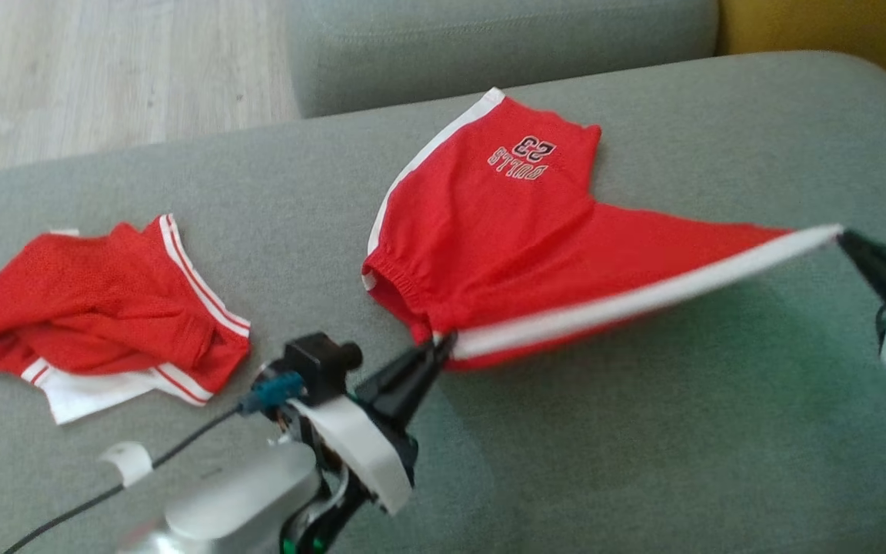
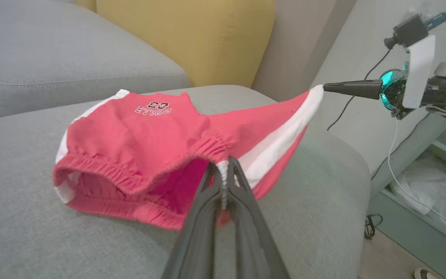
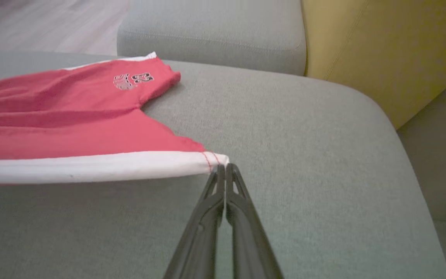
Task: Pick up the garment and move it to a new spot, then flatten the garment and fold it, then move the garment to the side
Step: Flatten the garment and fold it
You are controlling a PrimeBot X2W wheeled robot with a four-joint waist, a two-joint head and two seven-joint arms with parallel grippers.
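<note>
**Stripe Pulled Taut Between Two Pinches**

The red shorts sit near the middle of the grey cushion. The far leg, with the printed number, rests on the fabric, while the near side is lifted. The left gripper is clenched on the waistband end of the white stripe. The right gripper is pinched tight on the stripe's hem corner. Between them the stripe runs straight and clear of the cushion. A second red garment lies crumpled well off to the left.

The step in hand looks like flattening, or carrying this edge across for a fold; the pictures do not settle which. Either way, each pinch appears to take only a little cloth, so the arms should travel together at a matched pace. A sudden pull from one side could slip a corner free.

Staying low would help, since a high lift is likely to drag the resting leg and crease it. The tension is best eased only once the stripe touches down, so that it lands straight.

The elastic waistband is gathered and gapes open in the left wrist view. That end will probably need a light outward tug before release. The path should also stay well clear of the crumpled garment.
</note>
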